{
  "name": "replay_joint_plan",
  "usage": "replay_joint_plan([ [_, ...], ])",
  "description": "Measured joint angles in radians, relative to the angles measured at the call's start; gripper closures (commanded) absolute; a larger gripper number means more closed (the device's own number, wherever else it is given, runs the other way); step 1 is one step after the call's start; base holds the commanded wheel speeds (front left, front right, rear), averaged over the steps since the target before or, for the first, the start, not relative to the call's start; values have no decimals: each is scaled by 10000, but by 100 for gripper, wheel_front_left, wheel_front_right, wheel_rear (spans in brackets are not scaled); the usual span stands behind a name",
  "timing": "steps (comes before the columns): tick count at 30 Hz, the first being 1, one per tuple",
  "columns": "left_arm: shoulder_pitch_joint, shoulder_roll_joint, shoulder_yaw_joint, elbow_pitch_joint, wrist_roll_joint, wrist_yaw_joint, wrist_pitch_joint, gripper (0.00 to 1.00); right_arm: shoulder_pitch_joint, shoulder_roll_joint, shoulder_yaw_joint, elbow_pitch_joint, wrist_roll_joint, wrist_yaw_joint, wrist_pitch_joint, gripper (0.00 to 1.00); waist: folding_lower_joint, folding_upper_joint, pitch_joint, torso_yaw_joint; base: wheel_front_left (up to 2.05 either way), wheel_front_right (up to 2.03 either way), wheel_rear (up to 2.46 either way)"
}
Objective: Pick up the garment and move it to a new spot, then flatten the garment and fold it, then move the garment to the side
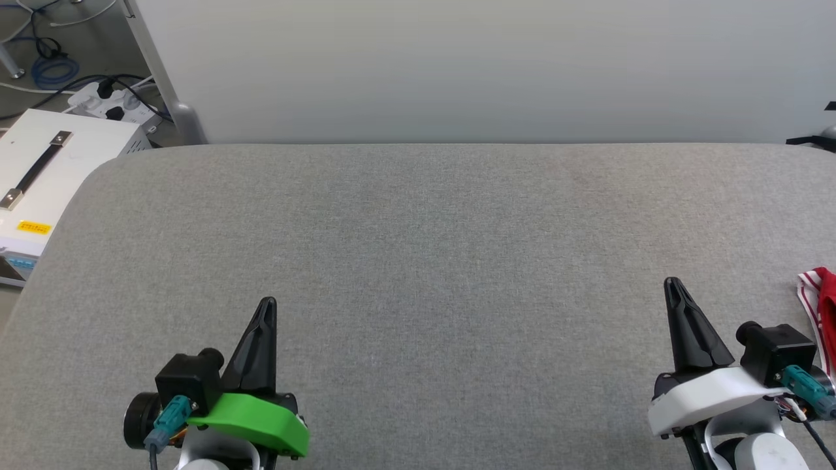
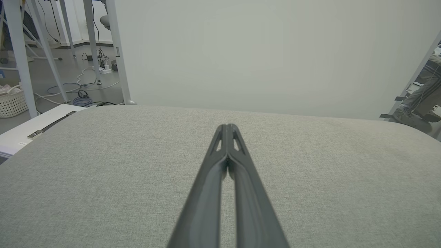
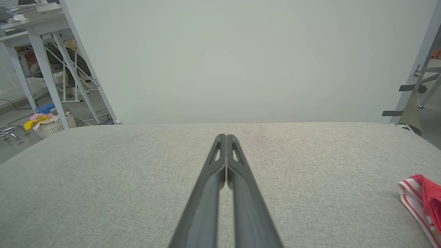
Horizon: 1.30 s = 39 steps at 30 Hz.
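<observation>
In the head view, a grey cloth-covered tabletop (image 1: 418,248) spreads wide in front of a white panel (image 1: 470,65). The left end effector (image 1: 268,303), on a green mount, sits at the lower left with its two dark fingers pressed together, pinching nothing. The right end effector (image 1: 673,283), on a white mount, sits at the lower right, pressed together in the same way. The jersey (image 1: 824,313) lies on the tabletop at the far right edge, just beside the right arm's camera. It is a red bundle with red-and-white striped trim, mostly cut off by the frame. Off the tabletop's left corner stands a white case (image 1: 46,176) with a dark handle, and a power strip (image 1: 111,104) lies on the floor beyond it.

In the left wrist view, the closed fingers point across bare grey cloth toward the panel. A woven basket (image 2: 12,103) stands on the floor at the left, and a person's shoe (image 2: 410,119) shows at the right.

In the right wrist view, the fingers meet at their tips. The jersey lies at the lower right, well apart from them, its striped hem facing the fingers.
</observation>
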Motion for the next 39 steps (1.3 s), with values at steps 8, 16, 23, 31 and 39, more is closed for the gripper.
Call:
replay_joint_plan([
  [8,-1,-25,35,-59,180,86,157,100,0,4,0,-40,-207,0,104,100,0,0,-9,-19,0,0,0],
  [16,-1,-54,81,-117,372,180,316,100,1,12,-2,-63,-320,0,249,100,0,0,-17,-39,0,0,0],
  [23,-1,-77,138,-165,573,259,458,100,1,27,-8,-100,-439,0,368,100,0,0,-26,-58,0,0,0],
  [31,-2,-123,201,-207,717,343,629,100,1,33,-12,-134,-596,0,502,100,0,0,-34,-77,0,0,0],
  [39,-2,-171,255,-263,901,431,788,100,2,38,-13,-178,-807,0,619,100,0,0,-43,-97,0,0,0],
])
